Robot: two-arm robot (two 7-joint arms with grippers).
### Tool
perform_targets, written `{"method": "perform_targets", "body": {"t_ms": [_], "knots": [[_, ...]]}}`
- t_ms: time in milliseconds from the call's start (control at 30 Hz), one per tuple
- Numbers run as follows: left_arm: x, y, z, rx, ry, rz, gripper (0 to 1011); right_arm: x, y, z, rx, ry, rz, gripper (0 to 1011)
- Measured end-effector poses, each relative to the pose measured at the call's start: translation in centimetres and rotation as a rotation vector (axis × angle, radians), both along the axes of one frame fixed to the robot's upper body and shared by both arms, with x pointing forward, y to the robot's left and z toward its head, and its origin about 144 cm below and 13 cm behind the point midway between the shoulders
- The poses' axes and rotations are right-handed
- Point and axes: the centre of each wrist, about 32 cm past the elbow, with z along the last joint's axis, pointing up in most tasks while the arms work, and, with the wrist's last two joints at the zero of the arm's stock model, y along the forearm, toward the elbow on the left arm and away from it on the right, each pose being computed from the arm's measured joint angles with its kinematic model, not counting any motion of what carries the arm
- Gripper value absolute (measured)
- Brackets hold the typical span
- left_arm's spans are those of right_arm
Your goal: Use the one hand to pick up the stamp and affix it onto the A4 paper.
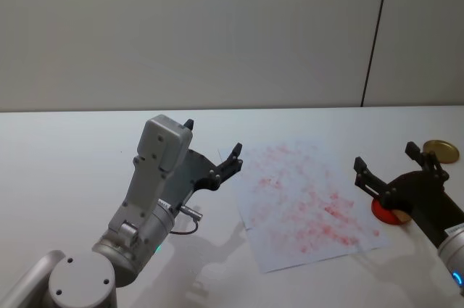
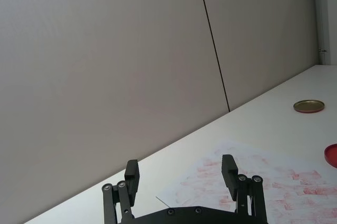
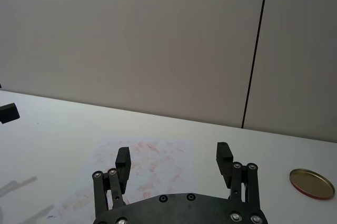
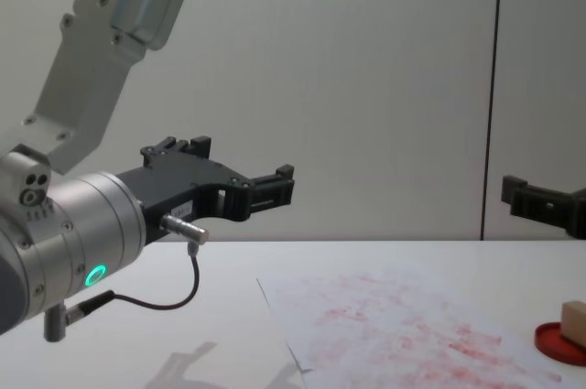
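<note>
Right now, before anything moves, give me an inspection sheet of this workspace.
Surface: white table, carrying everything listed below.
Job's things: stamp standing on the red ink pad at the right; A4 paper lying flat at the centre, covered in red marks.
Clutter: round gold lid beyond the pad, far right.
Grippers: left tool open, raised just left of the paper, holding nothing; right tool open, raised by the pad, holding nothing.
Cables: short black cable looping at the left wrist.
Surroundings: grey wall panels with a dark vertical seam; nothing else seen.
</note>
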Motion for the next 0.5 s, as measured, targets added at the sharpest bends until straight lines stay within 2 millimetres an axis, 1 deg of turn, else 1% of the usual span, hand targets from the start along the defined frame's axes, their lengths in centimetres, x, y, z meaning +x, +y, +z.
{"method": "perform_targets", "body": {"t_ms": [500], "knots": [[0.0,0.0,0.0,0.0,0.0,0.0,993,0.0,0.01,0.02,0.0,-0.001,0.0,1001]]}}
